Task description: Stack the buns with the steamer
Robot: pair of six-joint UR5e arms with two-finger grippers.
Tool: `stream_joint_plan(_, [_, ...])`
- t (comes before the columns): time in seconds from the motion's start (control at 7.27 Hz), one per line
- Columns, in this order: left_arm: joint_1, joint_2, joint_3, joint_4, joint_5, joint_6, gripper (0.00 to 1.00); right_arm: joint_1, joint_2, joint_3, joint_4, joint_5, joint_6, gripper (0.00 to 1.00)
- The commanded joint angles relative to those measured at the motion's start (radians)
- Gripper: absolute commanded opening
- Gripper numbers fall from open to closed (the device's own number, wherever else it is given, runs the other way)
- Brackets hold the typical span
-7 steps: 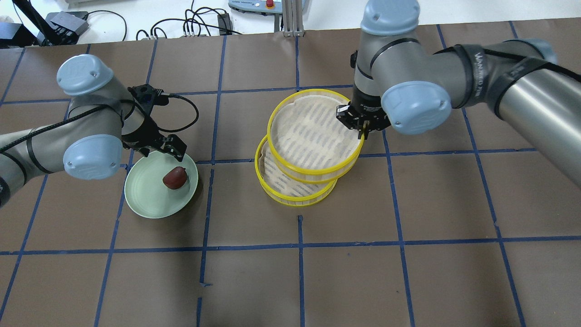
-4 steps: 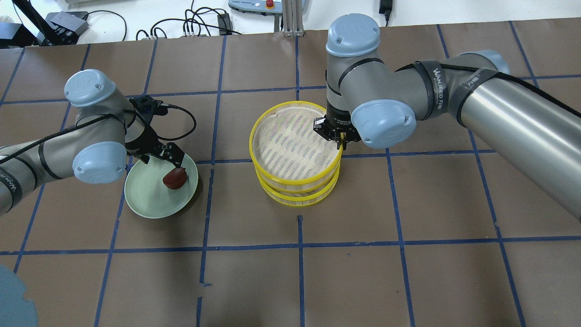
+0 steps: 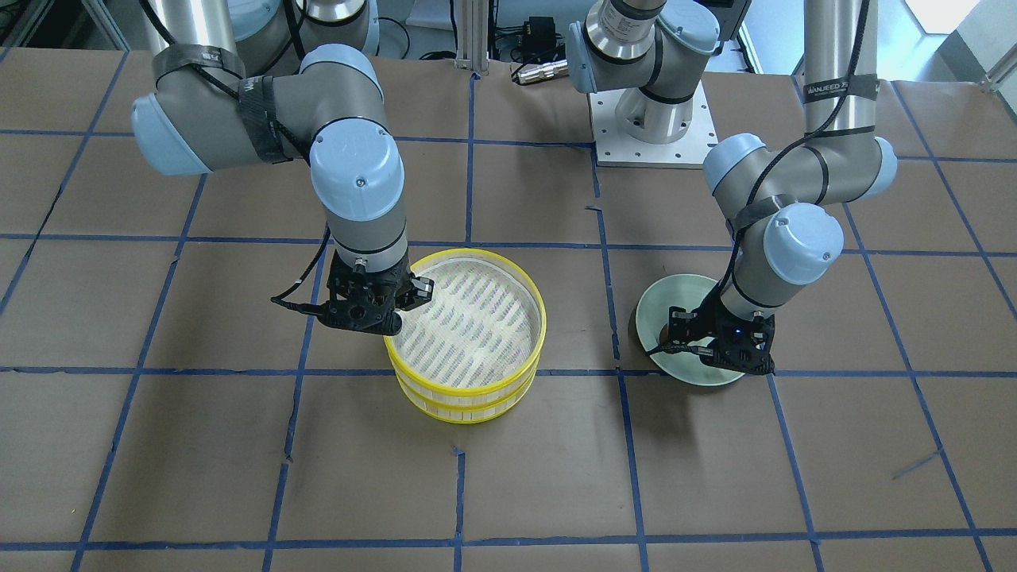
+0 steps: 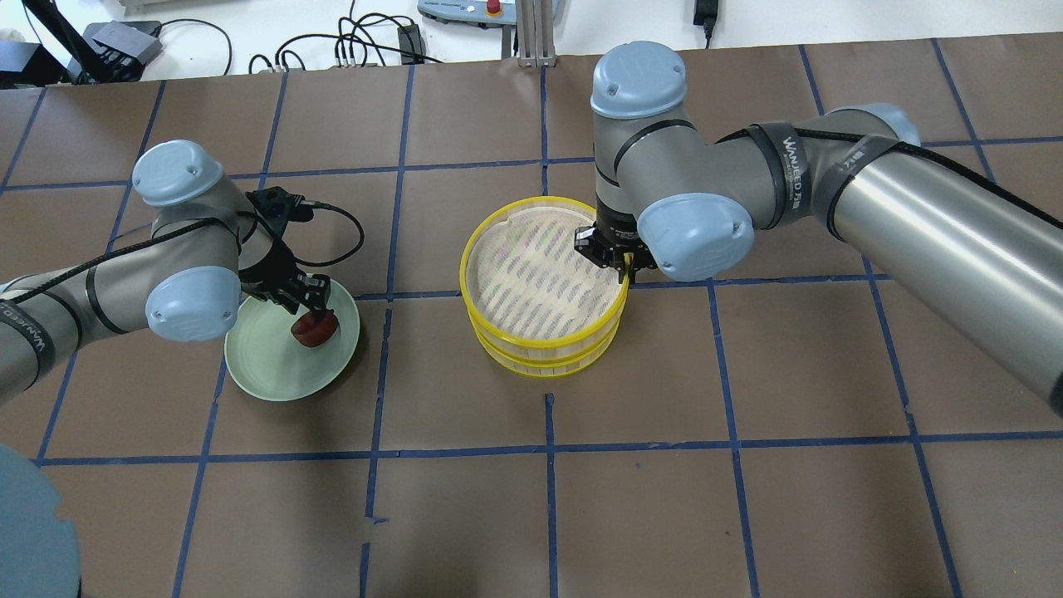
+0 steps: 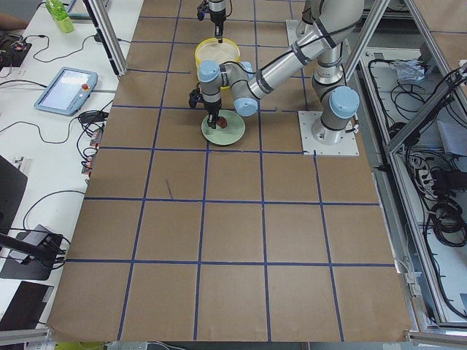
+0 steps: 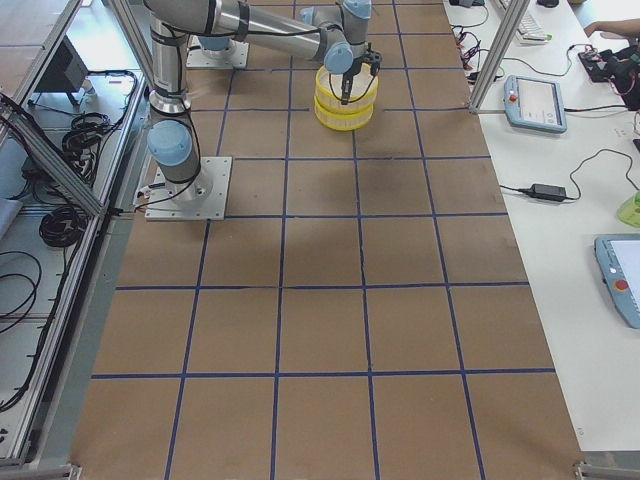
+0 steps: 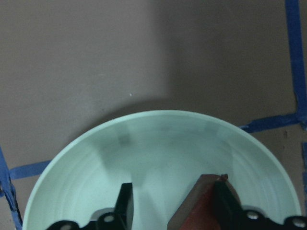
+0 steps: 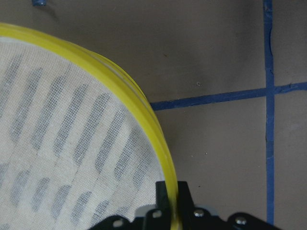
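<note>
The steamer is two yellow-rimmed tiers, the upper tier point(image 4: 540, 278) sitting on the lower tier point(image 4: 540, 363) and lined up with it. My right gripper point(image 4: 624, 266) is shut on the upper tier's rim point(image 8: 144, 115). The dark reddish-brown bun point(image 4: 314, 329) lies on the pale green plate point(image 4: 266, 365). My left gripper point(image 4: 309, 309) is down over the plate, jaws open on either side of the bun point(image 7: 196, 211), which lies close to one finger point(image 7: 225, 201). The white bun is not in view.
Cables and devices point(image 4: 365, 41) lie past the table's far edge. A blue-grey rounded cap point(image 4: 33, 540) juts into the overhead view's lower left corner. Blue tape lines grid the brown tabletop point(image 4: 664, 498).
My right gripper carried the upper tier left and down until it sat squarely on the lower tier. My left gripper came down around the brown bun on the plate.
</note>
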Motion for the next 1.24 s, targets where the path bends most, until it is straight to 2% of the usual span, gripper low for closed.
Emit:
stream_joint_plan(0.0, [0.0,0.001,0.0,0.0,0.002,-0.006,0.26,0.0,0.005,0.006,-0.004,-0.005,0.002,0.07])
stream_joint_plan(0.41, [-0.011,0.036,0.026,0.0,0.005,-0.042,0.18,0.0,0.005,0.006,-0.009,0.008,0.004,0.08])
stream_joint_plan(0.83, [-0.012,0.143,0.095,-0.147,0.004,-0.043,0.17,0.0,0.006,0.006,-0.008,0.008,0.004,0.1])
stream_joint_plan(0.96, [-0.015,0.163,0.11,-0.175,0.002,-0.043,0.17,0.0,0.008,0.006,-0.008,0.0,0.004,0.47])
stream_joint_plan(1.1, [-0.02,0.179,0.129,-0.205,-0.001,-0.044,0.17,0.0,0.008,0.006,-0.008,0.0,0.002,0.95])
